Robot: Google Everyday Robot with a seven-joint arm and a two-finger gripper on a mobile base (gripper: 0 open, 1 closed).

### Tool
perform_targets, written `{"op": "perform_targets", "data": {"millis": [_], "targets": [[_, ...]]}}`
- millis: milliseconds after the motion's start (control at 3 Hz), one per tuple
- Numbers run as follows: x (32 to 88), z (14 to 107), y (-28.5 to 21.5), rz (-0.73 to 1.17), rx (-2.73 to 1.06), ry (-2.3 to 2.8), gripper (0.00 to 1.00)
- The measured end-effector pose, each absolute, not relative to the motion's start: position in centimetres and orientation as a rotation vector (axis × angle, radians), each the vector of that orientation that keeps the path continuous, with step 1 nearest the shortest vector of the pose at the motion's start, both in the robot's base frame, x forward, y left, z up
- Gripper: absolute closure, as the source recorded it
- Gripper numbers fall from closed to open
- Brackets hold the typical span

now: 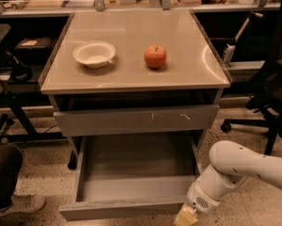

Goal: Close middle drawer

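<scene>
middle drawer [131, 188] stands pulled out toward the near side, below the scratched upper front [136, 120]. hand [185, 216] sits just beside its front panel's right end, cut off at the bottom edge; grip state cannot be told.

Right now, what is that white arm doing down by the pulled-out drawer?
A one-armed robot is there to close the middle drawer, which stands pulled far out with its tray bare. The robot's hand is low by the drawer's front right corner, just outside the front panel; I can't tell whether it touches. Nothing is pushed in yet. On the cabinet top a white bowl and an apple sit apart, away from the arm.
</scene>
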State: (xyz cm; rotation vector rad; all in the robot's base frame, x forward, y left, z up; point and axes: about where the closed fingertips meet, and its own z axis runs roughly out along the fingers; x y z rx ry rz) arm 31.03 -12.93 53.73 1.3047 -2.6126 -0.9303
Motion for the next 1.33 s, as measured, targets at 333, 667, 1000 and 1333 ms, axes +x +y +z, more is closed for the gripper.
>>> {"op": "perform_targets", "data": {"millis": [333, 667, 1000, 1333], "targets": [[31.4, 50.6, -12.2, -1.007, 1.242, -2.584, 1.00], [31.2, 50.1, -12.0, -1.021, 1.233, -2.573, 1.00], [31.5, 48.2, -11.7, -1.045, 1.195, -2.617, 1.00], [33.6, 45.5, -12.2, -1.080, 1.115, -2.747, 1.00]]}}
